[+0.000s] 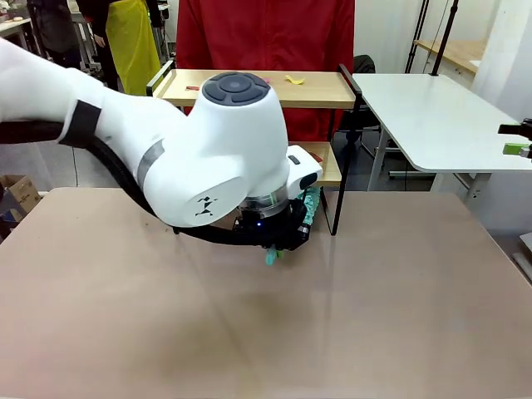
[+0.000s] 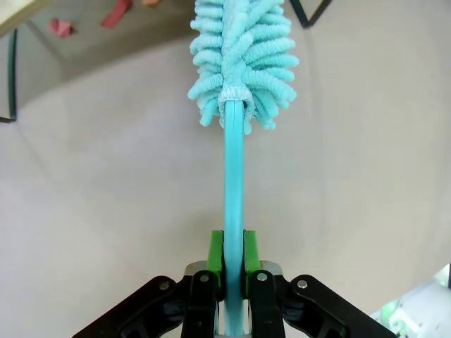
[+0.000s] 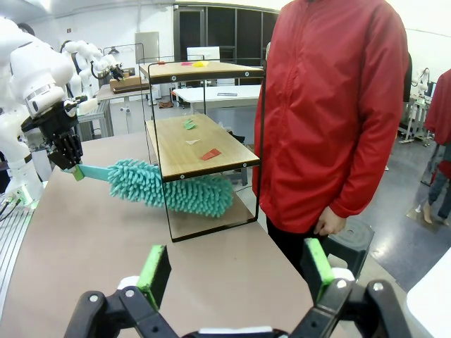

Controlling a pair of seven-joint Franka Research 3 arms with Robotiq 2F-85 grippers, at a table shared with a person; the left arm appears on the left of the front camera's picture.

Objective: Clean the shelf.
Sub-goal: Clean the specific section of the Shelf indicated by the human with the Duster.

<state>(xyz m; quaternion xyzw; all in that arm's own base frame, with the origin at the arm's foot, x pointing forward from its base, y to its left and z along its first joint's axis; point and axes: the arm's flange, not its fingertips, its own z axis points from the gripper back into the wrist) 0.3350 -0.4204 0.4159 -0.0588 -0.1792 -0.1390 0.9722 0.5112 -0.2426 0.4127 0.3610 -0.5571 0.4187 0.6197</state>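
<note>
The shelf (image 1: 316, 90) stands at the table's far side, a two-tier rack of wooden boards in a black frame (image 3: 201, 70). Paper scraps lie on both boards: a yellow one (image 1: 294, 80) and a red one (image 1: 193, 86) on top, a red one (image 3: 210, 153) and a green one (image 3: 189, 124) below. My left gripper (image 2: 234, 260) is shut on the handle of a teal fluffy duster (image 3: 169, 186). The duster's head lies under the lower board, just above the table. My right gripper (image 3: 236, 271) is open and empty, well off to the side, at the picture's right edge (image 1: 517, 139).
A person in a red jacket (image 3: 331, 113) stands right behind the shelf, hands down. A white side table (image 1: 440, 116) stands at the far right. The brown table (image 1: 349, 316) is bare in front of the shelf.
</note>
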